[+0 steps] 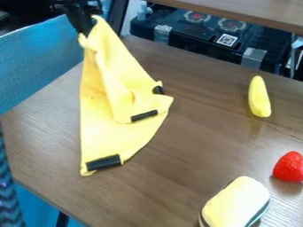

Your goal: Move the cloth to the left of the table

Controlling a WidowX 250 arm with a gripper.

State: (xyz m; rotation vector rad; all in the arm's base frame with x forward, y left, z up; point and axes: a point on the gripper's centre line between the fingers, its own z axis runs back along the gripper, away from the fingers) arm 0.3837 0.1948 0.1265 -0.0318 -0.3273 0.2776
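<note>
Yellow cloth (106,108) hangs over the left part of the desk (192,133), its top corner pinched in the hand (88,32). Best to lower it gently, bottom edge first, well inside the desk's left edge, then release once the folds are supported.

Yellow cloth (103,99), matte, black strips (103,162) along its edges. I've got it pinched at the top corner in my end effector (88,32), so it's bunched to a peak there. Folds run downward, widening into a slanted drape over the left side of the surface (195,128) in the camera view, one flap overlapping the rest.
</note>
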